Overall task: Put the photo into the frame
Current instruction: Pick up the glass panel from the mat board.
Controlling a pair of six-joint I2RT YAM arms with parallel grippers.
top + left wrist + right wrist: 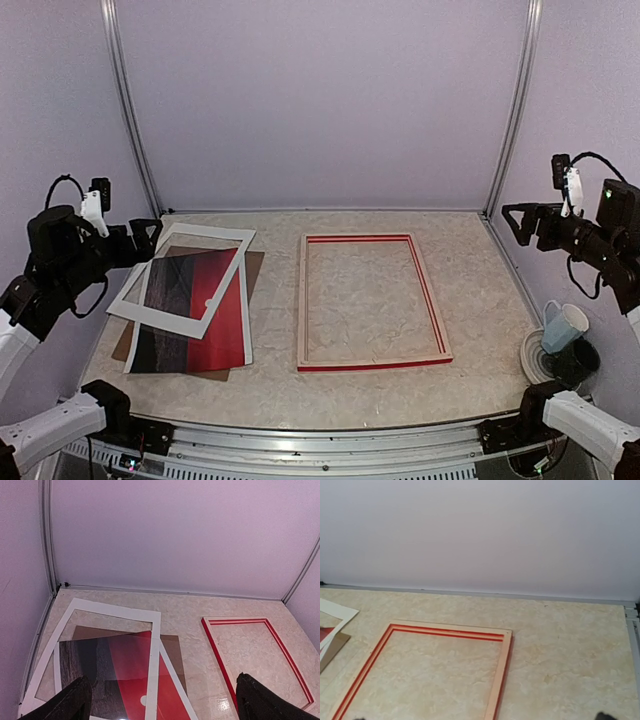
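Rectangular glossy red-sunset photo (215, 330) lies under white card mat (210, 232) on brown board (254, 268), left of red-faced pale-wood frame (375, 365); left gripper (145, 233) and right gripper (515, 222) hover, jaws apart.

The frame (375, 366) lies flat on the table (480, 280), a little right of centre. Left of it, and apart from it, is a stack: the board (256, 272) at the bottom, the photo (215, 350) on the board, and the mat (212, 236) on top, skewed, its far side reaching past the photo. A cup (565, 325) sits beyond the table's right edge, toward the near side.
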